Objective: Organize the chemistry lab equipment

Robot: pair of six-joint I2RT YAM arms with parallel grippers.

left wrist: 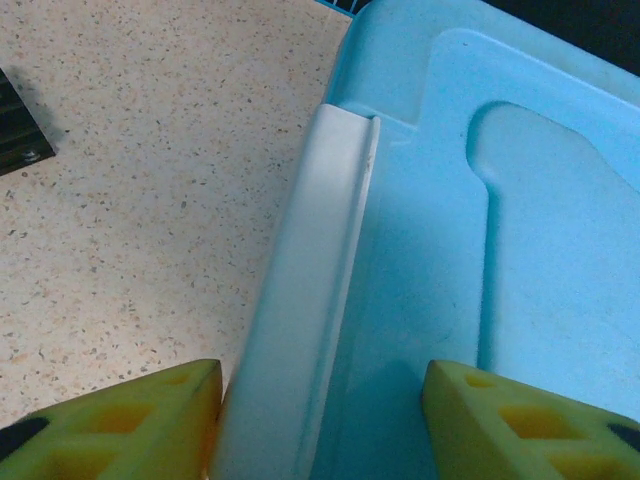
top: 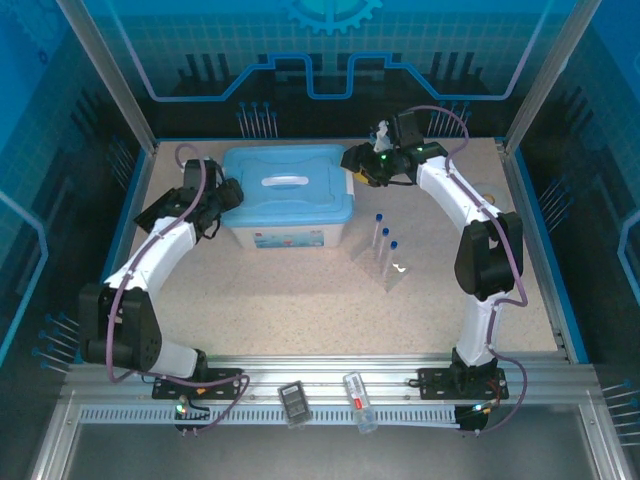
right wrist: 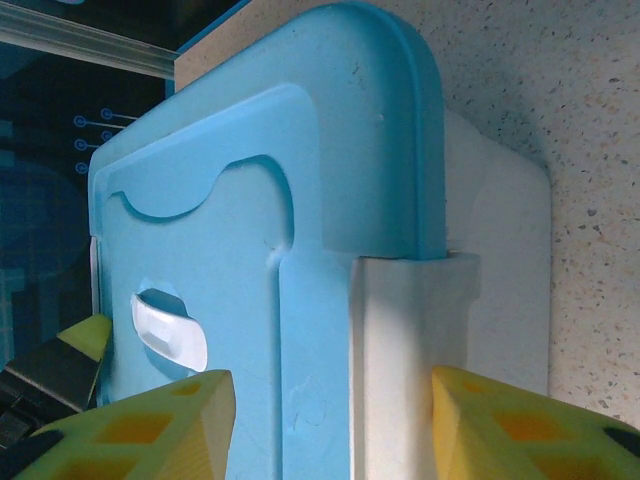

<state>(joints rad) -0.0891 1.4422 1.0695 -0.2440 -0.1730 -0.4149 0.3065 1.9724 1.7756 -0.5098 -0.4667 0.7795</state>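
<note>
Near half of the table (top: 290,310) is wide open, easy to pass. Far side's crowded: white bin (top: 290,238) mid-left, left gripper (top: 232,193) and right gripper (top: 355,168) straddling its ends, and 3 upright tubes (top: 385,240) just right of it.

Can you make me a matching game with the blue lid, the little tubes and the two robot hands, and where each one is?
Things:
1. lid
2. tubes
3. left gripper
4. right gripper

Places:
a. open, at the right end of the bin
b. standing upright, to the right of the bin
c. closed on top of the bin
d. open, at the bin's left end

Pairs: 1-c, 2-b, 3-d, 4-a
</note>
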